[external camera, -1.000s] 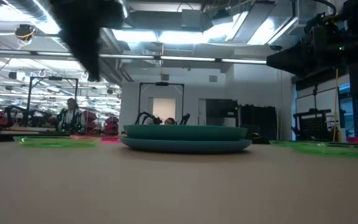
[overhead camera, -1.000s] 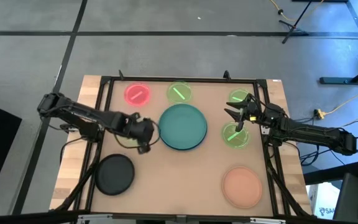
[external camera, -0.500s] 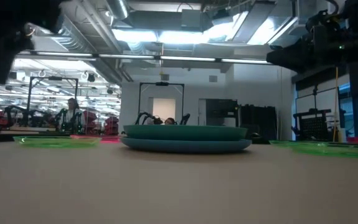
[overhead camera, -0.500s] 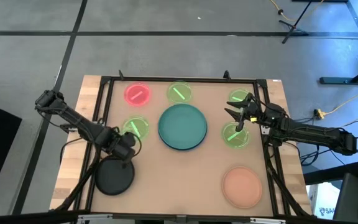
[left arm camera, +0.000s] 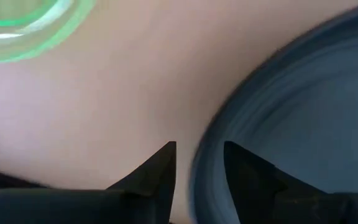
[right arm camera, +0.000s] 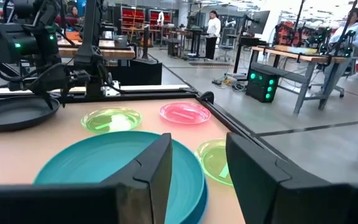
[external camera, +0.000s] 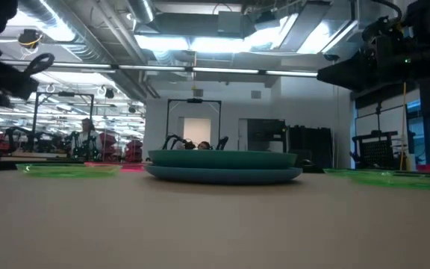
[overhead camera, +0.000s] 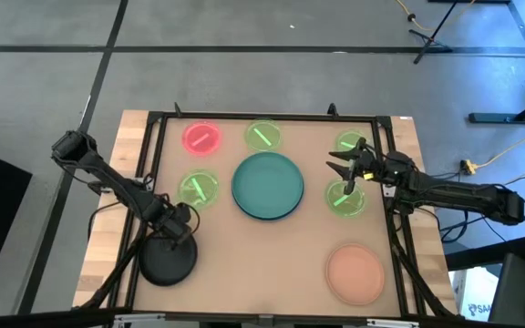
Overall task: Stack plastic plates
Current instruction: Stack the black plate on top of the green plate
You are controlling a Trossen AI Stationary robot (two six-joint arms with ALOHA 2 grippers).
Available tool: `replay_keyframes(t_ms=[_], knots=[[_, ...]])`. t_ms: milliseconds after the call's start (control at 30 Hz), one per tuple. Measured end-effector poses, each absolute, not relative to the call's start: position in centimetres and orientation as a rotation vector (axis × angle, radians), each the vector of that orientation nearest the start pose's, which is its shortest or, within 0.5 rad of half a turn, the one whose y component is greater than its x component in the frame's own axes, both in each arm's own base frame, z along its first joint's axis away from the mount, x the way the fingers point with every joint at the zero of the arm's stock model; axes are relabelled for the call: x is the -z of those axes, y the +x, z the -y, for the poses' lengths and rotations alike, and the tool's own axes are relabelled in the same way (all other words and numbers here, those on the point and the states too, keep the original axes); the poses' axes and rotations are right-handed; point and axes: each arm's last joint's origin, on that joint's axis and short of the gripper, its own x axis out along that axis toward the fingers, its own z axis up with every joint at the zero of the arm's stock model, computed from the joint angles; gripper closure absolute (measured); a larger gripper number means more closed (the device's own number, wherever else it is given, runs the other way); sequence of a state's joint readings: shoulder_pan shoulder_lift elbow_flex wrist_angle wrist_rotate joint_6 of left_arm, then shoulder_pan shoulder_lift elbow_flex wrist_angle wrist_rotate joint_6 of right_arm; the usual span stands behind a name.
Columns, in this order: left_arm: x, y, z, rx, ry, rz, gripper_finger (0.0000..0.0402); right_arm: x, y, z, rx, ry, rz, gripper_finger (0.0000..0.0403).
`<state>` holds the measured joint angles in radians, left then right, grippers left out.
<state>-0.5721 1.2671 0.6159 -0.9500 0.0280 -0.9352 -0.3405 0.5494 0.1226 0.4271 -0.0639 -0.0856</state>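
Note:
A black plate [overhead camera: 167,260] lies flat at the table's near left. My left gripper [overhead camera: 180,230] is open at the plate's far rim. In the left wrist view its fingers [left arm camera: 199,163] stand one on either side of that rim [left arm camera: 204,180], with bare table showing between one finger and the rim. A teal plate [overhead camera: 268,182] lies on a blue one at the centre. My right gripper [overhead camera: 339,170] is open and empty, above the table between two green plates [overhead camera: 350,143] [overhead camera: 345,199].
A pink-red plate [overhead camera: 201,138] and a green plate [overhead camera: 262,136] lie at the far side. Another green plate [overhead camera: 199,188] lies left of the teal stack. A peach plate [overhead camera: 355,272] lies near right. A black frame [overhead camera: 262,116] rims the table.
My left gripper has gone from the teal stack's left side toward the table's near left, down to the black plate's far rim. The green plate that it covered now shows beside the stack.

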Motion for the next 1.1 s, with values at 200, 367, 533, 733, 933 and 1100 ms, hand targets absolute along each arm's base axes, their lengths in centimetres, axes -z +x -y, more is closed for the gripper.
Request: replay_keyframes(t_ms=[200, 367, 533, 733, 933, 1100], knots=[[-14.6, 14.1, 9.4, -0.217, -0.351, -1.586, 0.0276, -19.2, 13.4, 4.5, 0.275, -0.083, -0.031, 0.0255], [-14.3, 14.2, 9.3, -0.199, -0.382, -1.587, 0.0312, -19.3, 13.4, 4.5, 0.276, -0.104, -0.023, 0.0255], [-15.2, 15.3, 9.3, -0.172, -0.41, -1.54, 0.0373, -19.6, 13.4, 4.5, 0.277, -0.114, 0.001, 0.0255], [-17.8, 17.6, 9.2, -0.144, -0.441, -1.442, 0.0392, -19.6, 13.4, 4.5, 0.277, -0.114, 0.002, 0.0255], [-22.3, 20.4, 8.6, -0.144, -0.375, -1.256, 0.0394, -19.6, 13.3, 4.5, 0.278, -0.115, 0.01, 0.0256], [-25.4, 22.5, 6.8, -0.234, -0.29, -1.061, 0.0393, -19.6, 13.3, 4.5, 0.281, -0.115, 0.009, 0.0256]])
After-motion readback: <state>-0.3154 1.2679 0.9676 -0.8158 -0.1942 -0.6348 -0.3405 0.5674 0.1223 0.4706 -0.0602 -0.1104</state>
